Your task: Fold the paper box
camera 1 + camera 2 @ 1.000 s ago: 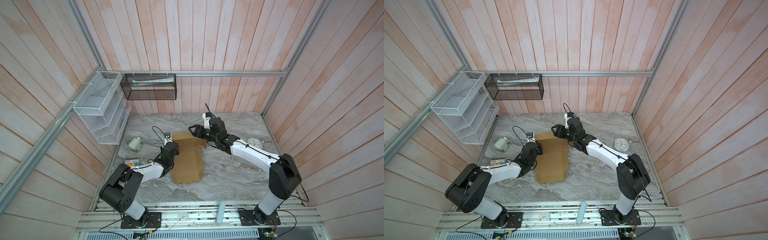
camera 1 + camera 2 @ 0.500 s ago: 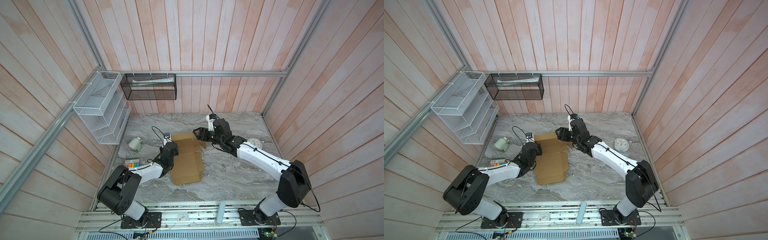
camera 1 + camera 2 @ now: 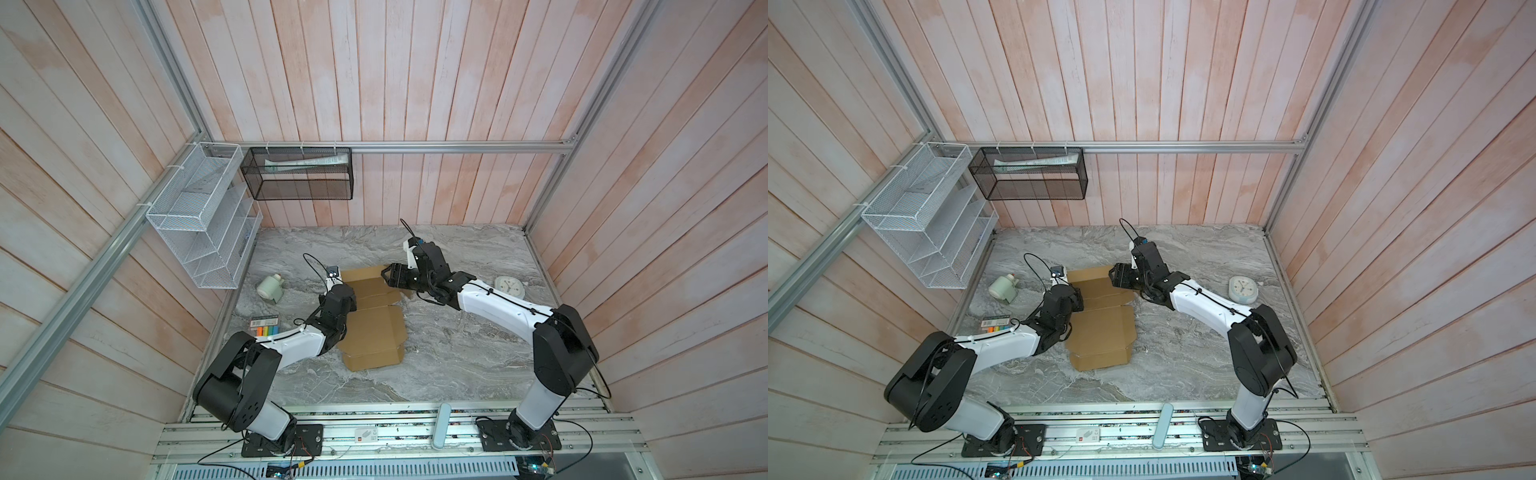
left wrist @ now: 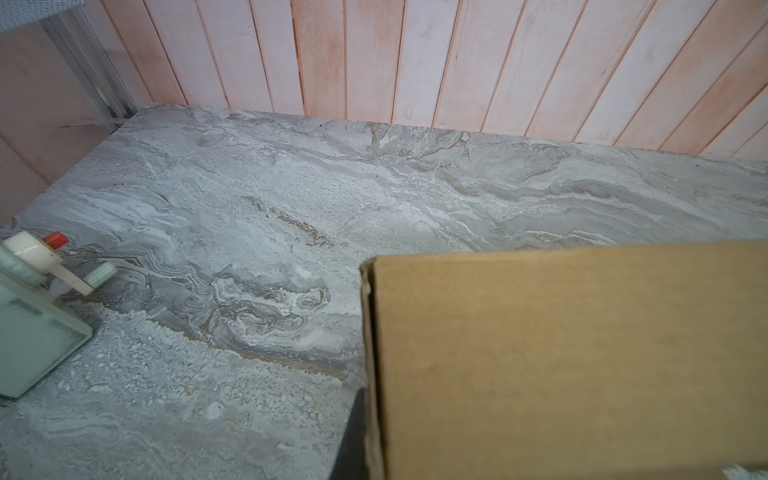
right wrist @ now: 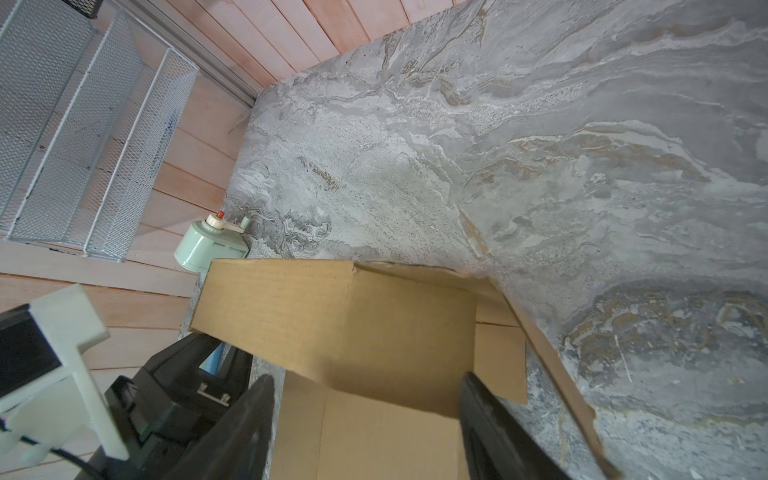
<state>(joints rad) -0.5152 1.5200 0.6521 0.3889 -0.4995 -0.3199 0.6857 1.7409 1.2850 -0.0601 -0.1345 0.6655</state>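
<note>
The paper box (image 3: 374,328) (image 3: 1100,332) lies mostly flat on the marble table, brown and unprinted. My left gripper (image 3: 347,291) (image 3: 1073,293) is shut on the box's left side flap (image 5: 274,303), which stands up off the table. In the left wrist view this flap (image 4: 561,353) fills the near side, with one dark finger (image 4: 352,436) against its edge. My right gripper (image 3: 388,274) (image 3: 1117,276) (image 5: 366,377) is open over the box's far panel, its fingers well apart and holding nothing.
A mint-green bottle (image 3: 271,287) lies left of the box and a marker pack (image 3: 265,326) sits by the left edge. A round clock (image 3: 509,286) rests at the right. A white wire rack (image 3: 203,216) and a black mesh basket (image 3: 299,172) hang on the walls.
My right gripper has opened a little wider and shifted slightly nearer over the box's far panel, its elbow swinging. The left arm has kept still, shut on the flap.
</note>
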